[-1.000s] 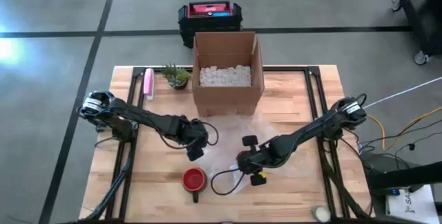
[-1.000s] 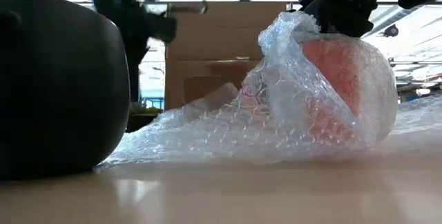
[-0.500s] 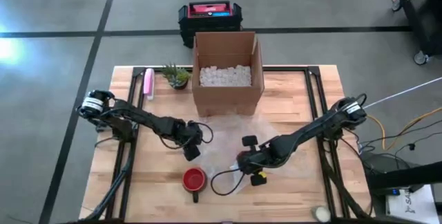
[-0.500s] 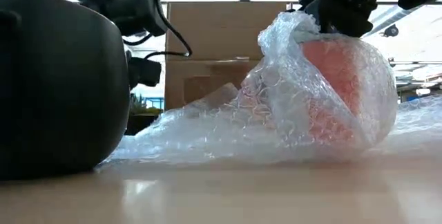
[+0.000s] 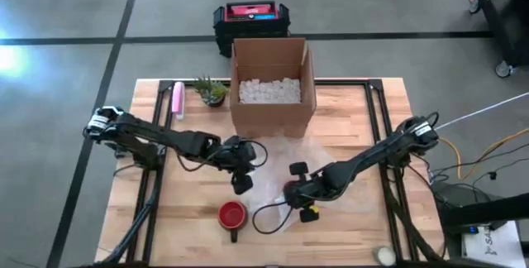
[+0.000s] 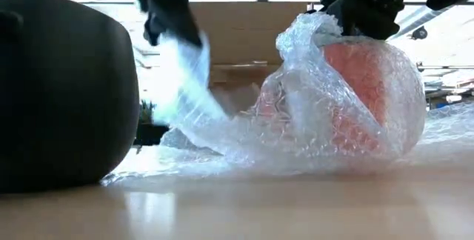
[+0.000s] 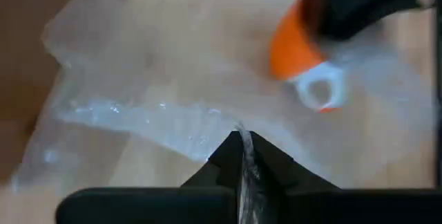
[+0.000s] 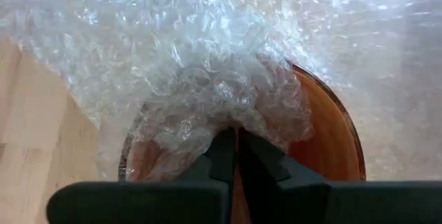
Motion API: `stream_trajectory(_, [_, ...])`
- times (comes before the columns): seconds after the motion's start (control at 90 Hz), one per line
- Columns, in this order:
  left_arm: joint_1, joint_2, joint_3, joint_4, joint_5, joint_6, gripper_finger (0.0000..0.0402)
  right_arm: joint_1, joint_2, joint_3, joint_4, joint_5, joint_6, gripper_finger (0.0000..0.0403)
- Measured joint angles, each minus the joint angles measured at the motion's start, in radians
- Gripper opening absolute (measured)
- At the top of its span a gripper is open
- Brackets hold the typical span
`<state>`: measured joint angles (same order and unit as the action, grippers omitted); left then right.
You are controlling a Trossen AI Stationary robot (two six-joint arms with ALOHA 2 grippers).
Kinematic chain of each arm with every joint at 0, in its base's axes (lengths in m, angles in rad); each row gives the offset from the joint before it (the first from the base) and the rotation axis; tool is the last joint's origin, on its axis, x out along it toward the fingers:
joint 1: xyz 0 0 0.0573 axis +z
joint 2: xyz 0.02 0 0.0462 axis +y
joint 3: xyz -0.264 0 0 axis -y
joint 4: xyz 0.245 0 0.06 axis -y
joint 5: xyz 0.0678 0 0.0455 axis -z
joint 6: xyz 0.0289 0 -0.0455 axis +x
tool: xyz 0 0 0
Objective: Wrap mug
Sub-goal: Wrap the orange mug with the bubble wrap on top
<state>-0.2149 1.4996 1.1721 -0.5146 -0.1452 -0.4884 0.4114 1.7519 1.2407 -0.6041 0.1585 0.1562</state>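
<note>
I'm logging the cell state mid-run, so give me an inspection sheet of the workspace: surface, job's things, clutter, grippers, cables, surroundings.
Surface: wooden table, bare boards toward its edges.
Job's things: orange mug lying partly covered by the bubble wrap; sheet spreads across the table centre.
Clutter: open cardboard box with white fill, small plant, pink item, red mug standing unwrapped near the front edge.
Grippers: left gripper shut on a lifted edge of the wrap; right gripper shut on wrap bunched over the mug's rim.
Cables: black cable loops from the right gripper above the table beside the red mug.
Surroundings: black and red case on the floor behind the box.
</note>
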Motion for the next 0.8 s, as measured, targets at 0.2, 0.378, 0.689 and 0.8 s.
stream_trajectory(0.2, [-0.047, 0.072, -0.010, 0.225, 0.044, 0.013, 0.0000, 0.000, -0.004, 0.021, -0.017, 0.000, 0.001, 0.0002])
stream_trajectory(0.378, [-0.102, 0.168, -0.022, 0.557, 0.087, 0.070, 0.0000, 0.000, -0.013, 0.064, -0.040, 0.000, -0.004, 0.0002])
stream_trajectory(0.689, [-0.108, 0.366, -0.021, 0.792, 0.111, 0.082, 0.0000, 0.000, -0.013, 0.104, -0.122, -0.001, -0.010, 0.0002])
stream_trajectory(0.8, [-0.103, 0.410, -0.020, 0.828, 0.118, 0.076, 0.0000, 0.001, -0.013, 0.121, -0.171, -0.005, -0.003, 0.0002])
